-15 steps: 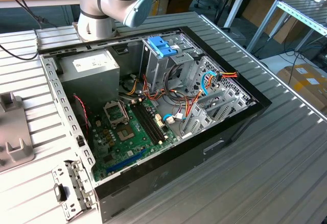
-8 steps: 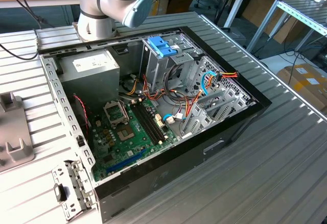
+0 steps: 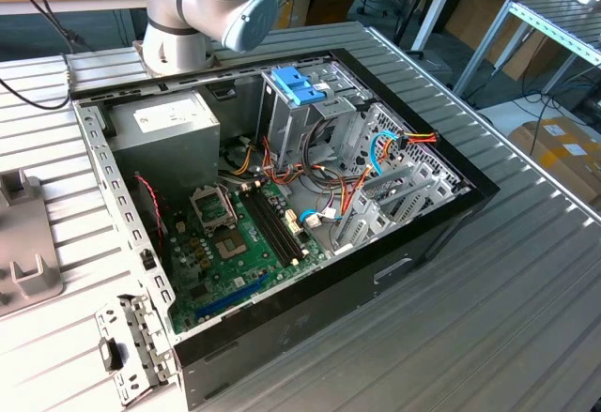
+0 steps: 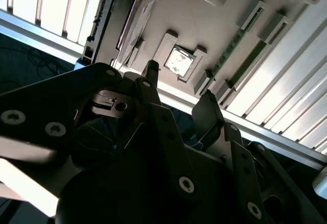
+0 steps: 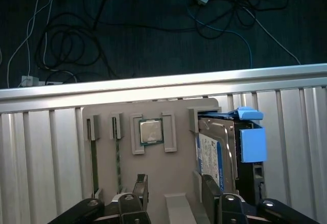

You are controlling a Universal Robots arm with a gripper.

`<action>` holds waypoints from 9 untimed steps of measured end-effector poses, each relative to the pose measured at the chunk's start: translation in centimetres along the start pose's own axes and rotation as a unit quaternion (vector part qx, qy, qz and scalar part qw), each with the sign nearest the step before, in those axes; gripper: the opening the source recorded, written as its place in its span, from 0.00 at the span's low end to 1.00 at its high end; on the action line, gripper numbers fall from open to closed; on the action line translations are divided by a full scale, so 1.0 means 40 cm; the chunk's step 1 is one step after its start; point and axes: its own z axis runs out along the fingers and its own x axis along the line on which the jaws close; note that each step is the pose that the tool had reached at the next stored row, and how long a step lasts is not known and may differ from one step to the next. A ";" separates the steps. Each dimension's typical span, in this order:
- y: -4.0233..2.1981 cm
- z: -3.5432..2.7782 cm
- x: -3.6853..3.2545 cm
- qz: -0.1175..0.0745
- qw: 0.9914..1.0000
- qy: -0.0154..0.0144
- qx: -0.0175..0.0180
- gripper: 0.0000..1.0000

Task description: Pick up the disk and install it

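In the first wrist view the disk (image 5: 220, 155), grey metal with a white-and-blue label and a light-blue side bracket, lies in a slot of a pale grey holder (image 5: 153, 175) on the ribbed table. My gripper (image 5: 174, 192) hovers above that holder, open, with nothing between its black fingers (image 5: 140, 187). The disk sits just beside one finger, outside the gap. In the second wrist view the gripper (image 4: 179, 85) points at the same holder, near a square processor chip (image 4: 178, 61).
The open computer case (image 3: 441, 234) stands mid-table with its green motherboard (image 3: 239, 248), grey power supply (image 3: 174, 130), a blue two-tabbed plastic piece (image 3: 299, 85) and loose cables. The holder also carries memory sticks (image 5: 94, 157). Beyond the table edge (image 5: 153, 86) is dark floor with cables.
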 end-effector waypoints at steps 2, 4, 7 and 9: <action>0.001 0.001 -0.010 0.000 1.000 0.000 0.000 0.55; 0.002 0.002 -0.020 0.000 1.000 0.000 0.000 0.55; 0.004 0.004 -0.042 0.000 1.000 0.000 0.000 0.55; 0.005 0.004 -0.051 0.000 1.000 0.000 0.000 0.55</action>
